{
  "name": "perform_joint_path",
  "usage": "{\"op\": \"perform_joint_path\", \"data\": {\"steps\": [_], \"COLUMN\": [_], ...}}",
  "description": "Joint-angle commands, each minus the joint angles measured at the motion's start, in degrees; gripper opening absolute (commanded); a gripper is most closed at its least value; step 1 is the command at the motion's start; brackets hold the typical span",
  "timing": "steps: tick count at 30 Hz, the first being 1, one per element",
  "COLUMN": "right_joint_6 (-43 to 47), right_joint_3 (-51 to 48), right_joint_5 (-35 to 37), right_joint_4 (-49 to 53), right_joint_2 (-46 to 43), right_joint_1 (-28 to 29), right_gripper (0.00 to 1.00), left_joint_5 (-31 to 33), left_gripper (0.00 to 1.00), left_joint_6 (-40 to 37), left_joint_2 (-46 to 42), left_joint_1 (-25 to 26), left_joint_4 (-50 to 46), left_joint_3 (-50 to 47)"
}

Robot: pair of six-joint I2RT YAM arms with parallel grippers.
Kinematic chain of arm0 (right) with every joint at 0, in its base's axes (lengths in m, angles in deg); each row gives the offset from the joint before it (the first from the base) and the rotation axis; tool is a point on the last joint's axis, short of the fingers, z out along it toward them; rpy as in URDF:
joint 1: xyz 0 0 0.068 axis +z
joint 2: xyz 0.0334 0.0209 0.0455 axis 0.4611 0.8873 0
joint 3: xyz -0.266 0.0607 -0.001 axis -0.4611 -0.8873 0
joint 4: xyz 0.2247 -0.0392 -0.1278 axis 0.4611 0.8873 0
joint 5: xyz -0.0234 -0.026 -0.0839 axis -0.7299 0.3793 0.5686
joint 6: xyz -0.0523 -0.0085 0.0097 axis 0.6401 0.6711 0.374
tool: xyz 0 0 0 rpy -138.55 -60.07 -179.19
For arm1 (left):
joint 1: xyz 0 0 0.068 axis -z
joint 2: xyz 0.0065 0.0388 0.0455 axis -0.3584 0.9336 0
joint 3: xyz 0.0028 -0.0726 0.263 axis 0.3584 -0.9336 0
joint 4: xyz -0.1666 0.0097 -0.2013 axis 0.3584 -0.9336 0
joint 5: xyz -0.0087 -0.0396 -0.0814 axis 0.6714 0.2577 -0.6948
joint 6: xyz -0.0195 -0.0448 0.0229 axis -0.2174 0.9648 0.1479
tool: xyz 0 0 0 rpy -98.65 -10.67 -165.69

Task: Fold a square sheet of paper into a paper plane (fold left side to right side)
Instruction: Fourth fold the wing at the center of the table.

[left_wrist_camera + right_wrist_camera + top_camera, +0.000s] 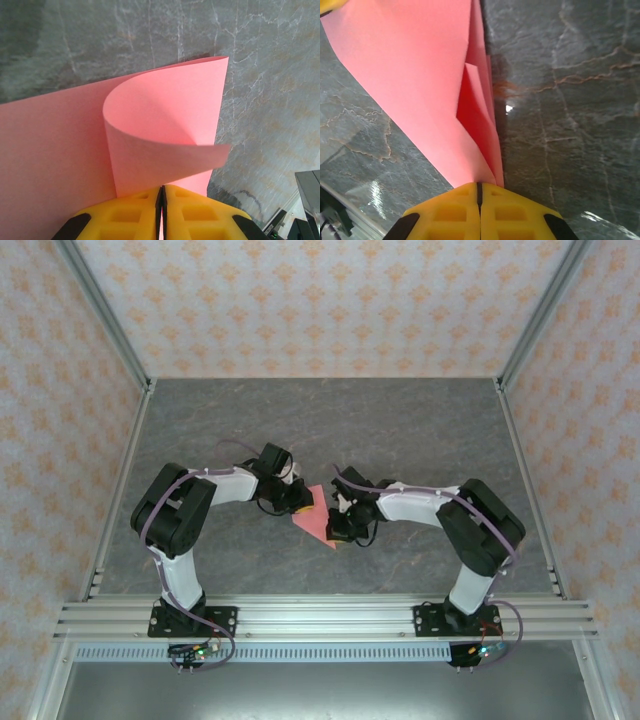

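The left claw [298, 502] sits at the left edge of the square sheet of paper [315, 518], its yellow pads pressed together with the pink edge nipped between them. In the left wrist view that claw [161, 192] holds a raised flap of the sheet [165, 115], which curls up and over in a soft roll with no crease set in it, while the rest lies flat on the grey bench [400, 430].

By the look of it, the step in hand is carrying the left side across to the right. To do it well, the left claw should travel in a low arc over the sheet, keeping the roll loose, so the moving edge lands square on the far edge before any pressing. Pulling sideways would skew the layers or tear the thin paper.

The sheet lies between the two claws, touching both. In the right wrist view it [420, 75] narrows to a point, a smaller inner flap showing among its layers.

The right claw [340, 530] is at the sheet's right, near corner; its pads [480, 186] are closed on that pointed end, and it should serve as a steady anchor.
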Motion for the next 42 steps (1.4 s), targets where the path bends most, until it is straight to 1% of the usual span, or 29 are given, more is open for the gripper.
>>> {"op": "perform_joint_path", "data": {"steps": [1,4,10,15,18,22,29,42], "right_joint_6": [-1.95,-1.19,0.75,2.21,2.83,3.12,3.65,4.03], "right_joint_3": [-4.29,-4.97,-5.05,-4.1,-3.81,-3.65,-3.46,-3.12], "right_joint_5": [1.32,0.7,4.08,5.35,5.87,6.09,6.28,6.89], "right_joint_4": [-0.27,0.31,3.54,5.37,6.06,6.41,7.22,8.08], "right_joint_2": [1.72,3.33,4.23,4.87,4.92,4.67,4.72,5.17], "right_joint_1": [-1.29,-1.3,-1.39,-1.39,-1.39,-1.34,-1.39,-1.39], "right_gripper": [0.06,0.04,0.0,0.0,0.0,0.0,0.0,0.0], "left_joint_5": [4.15,3.47,2.59,0.88,1.39,1.06,-0.01,0.66], "left_gripper": [0.14,0.16,0.17,0.15,0.13,0.11,0.09,0.08], "left_joint_6": [-1.67,-1.95,-2.69,-2.52,-2.35,-0.69,1.04,2.62], "left_joint_2": [-0.56,-2.55,-8.61,-12.2,-13.43,-12.18,-8.41,-4.7], "left_joint_1": [-0.18,-0.17,0.28,3.52,5.24,6.96,9.31,10.49], "left_joint_4": [-4.55,-4.32,-4.36,-3.4,-4.04,-1.48,2.52,5.03], "left_joint_3": [0.44,0.85,0.47,-1.13,-2.21,-3.89,-4.04,-5.78]}}
